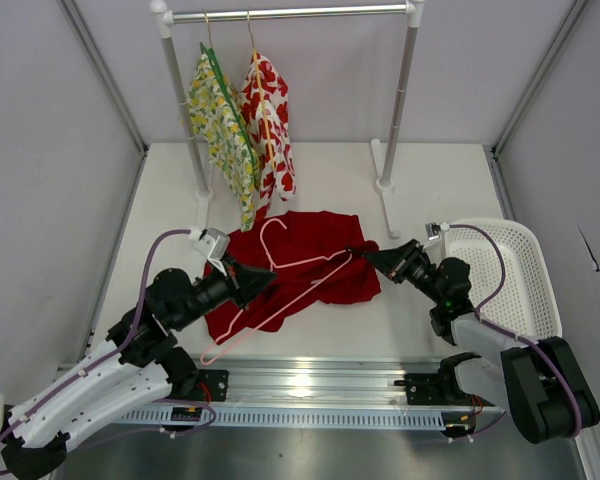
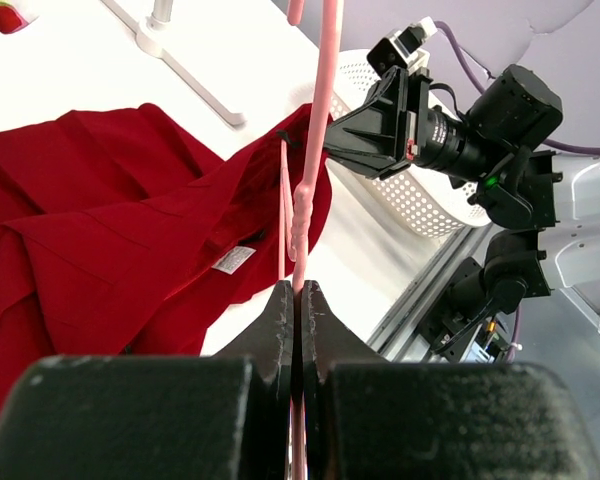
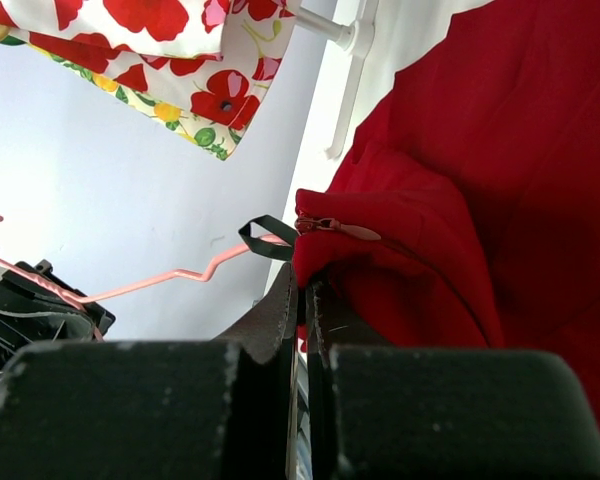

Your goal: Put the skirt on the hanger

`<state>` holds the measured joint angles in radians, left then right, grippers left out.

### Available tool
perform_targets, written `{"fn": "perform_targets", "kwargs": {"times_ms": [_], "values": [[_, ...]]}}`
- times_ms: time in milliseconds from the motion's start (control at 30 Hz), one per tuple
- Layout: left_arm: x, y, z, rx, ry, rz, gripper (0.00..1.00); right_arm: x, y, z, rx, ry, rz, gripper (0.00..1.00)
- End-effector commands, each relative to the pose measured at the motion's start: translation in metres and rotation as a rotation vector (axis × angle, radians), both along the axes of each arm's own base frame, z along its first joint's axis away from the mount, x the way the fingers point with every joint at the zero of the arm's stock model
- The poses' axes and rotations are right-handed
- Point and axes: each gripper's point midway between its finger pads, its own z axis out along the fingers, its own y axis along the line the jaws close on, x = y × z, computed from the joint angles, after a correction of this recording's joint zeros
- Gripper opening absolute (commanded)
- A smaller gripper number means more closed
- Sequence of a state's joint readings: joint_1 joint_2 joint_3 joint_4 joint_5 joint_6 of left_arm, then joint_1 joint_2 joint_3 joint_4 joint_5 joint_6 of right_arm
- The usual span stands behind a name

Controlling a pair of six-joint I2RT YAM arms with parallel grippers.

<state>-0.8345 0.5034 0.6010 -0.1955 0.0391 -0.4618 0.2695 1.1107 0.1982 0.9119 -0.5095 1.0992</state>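
Observation:
The deep-red skirt (image 1: pixel 315 255) lies spread on the white table in front of the rack. The pale pink wire hanger (image 1: pixel 242 333) lies slanted across it, hook toward the rack. My left gripper (image 1: pixel 265 283) is shut on the hanger's wire, which runs up from between the fingertips (image 2: pixel 280 305) as a pink hanger (image 2: pixel 320 100) over the skirt (image 2: pixel 110 220). My right gripper (image 1: pixel 368 253) is shut on the skirt's right edge. Its wrist view shows the pinched skirt (image 3: pixel 500 150) beside a zipper pull and a black loop (image 3: pixel 265 235), with the hanger (image 3: pixel 160 280) just left.
A clothes rack (image 1: pixel 280 14) stands at the back with a yellow-green floral garment (image 1: pixel 220 120) and a white garment with red flowers (image 1: pixel 270 120) hanging from it. Its foot (image 1: pixel 385 190) rests right of the skirt. A white mesh basket (image 1: pixel 525 270) sits at the right.

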Motion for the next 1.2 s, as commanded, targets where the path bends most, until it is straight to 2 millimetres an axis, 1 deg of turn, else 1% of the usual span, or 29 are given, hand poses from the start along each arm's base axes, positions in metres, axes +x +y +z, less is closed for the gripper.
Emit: {"fn": "perform_targets", "kwargs": {"times_ms": [0, 233, 300, 333, 500, 667, 900, 933, 1000, 1167], "values": [[0.0001, -0.0034, 0.0166, -0.051, -0.051, -0.019, 0.00, 0.0054, 0.0009, 0.0259, 0.028, -0.089, 0.005, 0.00], [0.0005, -0.0064, 0.0166, -0.055, -0.049, -0.028, 0.00, 0.0059, 0.0016, 0.0245, 0.025, -0.083, 0.011, 0.00], [0.0010, -0.0073, 0.0139, -0.050, -0.045, -0.030, 0.00, 0.0055, 0.0020, 0.0250, 0.027, -0.082, 0.013, 0.00], [0.0009, -0.0079, 0.0162, -0.059, -0.049, -0.031, 0.00, 0.0056, 0.0016, 0.0255, 0.028, -0.083, 0.011, 0.00], [0.0014, -0.0088, 0.0123, -0.060, -0.041, -0.032, 0.00, 0.0052, 0.0010, 0.0247, 0.023, -0.078, 0.013, 0.00], [0.0000, -0.0105, 0.0154, -0.073, -0.046, -0.043, 0.00, 0.0052, -0.0001, 0.0226, 0.016, -0.068, 0.011, 0.00], [-0.0017, -0.0112, 0.0132, -0.073, -0.041, -0.052, 0.00, 0.0076, -0.0025, 0.0240, 0.014, -0.066, 0.002, 0.00], [-0.0007, -0.0109, 0.0099, -0.068, -0.037, -0.047, 0.00, 0.0076, -0.0023, 0.0247, 0.015, -0.068, 0.003, 0.00], [-0.0002, -0.0113, 0.0136, -0.075, -0.043, -0.046, 0.00, 0.0077, -0.0018, 0.0248, 0.014, -0.066, 0.006, 0.00], [0.0024, -0.0134, 0.0113, -0.076, -0.039, -0.044, 0.00, 0.0072, -0.0023, 0.0226, 0.000, -0.062, 0.008, 0.00]]}}
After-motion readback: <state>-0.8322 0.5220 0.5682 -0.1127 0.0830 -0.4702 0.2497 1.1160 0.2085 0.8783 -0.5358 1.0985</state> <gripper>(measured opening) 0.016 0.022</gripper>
